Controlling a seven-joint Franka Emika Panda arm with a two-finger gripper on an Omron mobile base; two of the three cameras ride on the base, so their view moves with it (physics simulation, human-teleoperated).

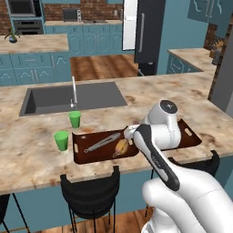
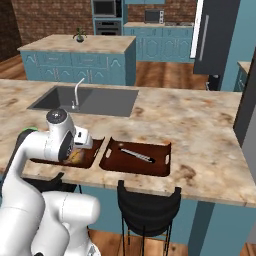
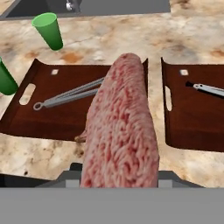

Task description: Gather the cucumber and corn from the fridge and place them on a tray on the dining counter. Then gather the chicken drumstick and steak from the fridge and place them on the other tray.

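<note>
A: Beige brown-mottled stone surface (image 1: 41,157) on teal base. What sits on it?

B: Two dark brown handled trays side by side, left tray (image 3: 65,114), right tray (image 3: 192,127), a strip of stone between them. Two bright green cups (image 1: 74,119) just left of the left tray. Grey sink basin (image 1: 68,98) sunk in behind.

You are looking across a kitchen with red-brown brick walls (image 2: 50,20) and a warm wooden plank floor (image 1: 102,66). Teal panelled cabinets (image 1: 86,41) run along the back wall, with a built-in steel oven stack (image 2: 104,17) and a small microwave (image 1: 71,15) set on the far worktop. A teal island with a mottled beige stone top (image 2: 80,45) carries a small potted plant (image 2: 78,35). Black bar stools (image 2: 146,205) stand at the near edge.
</note>
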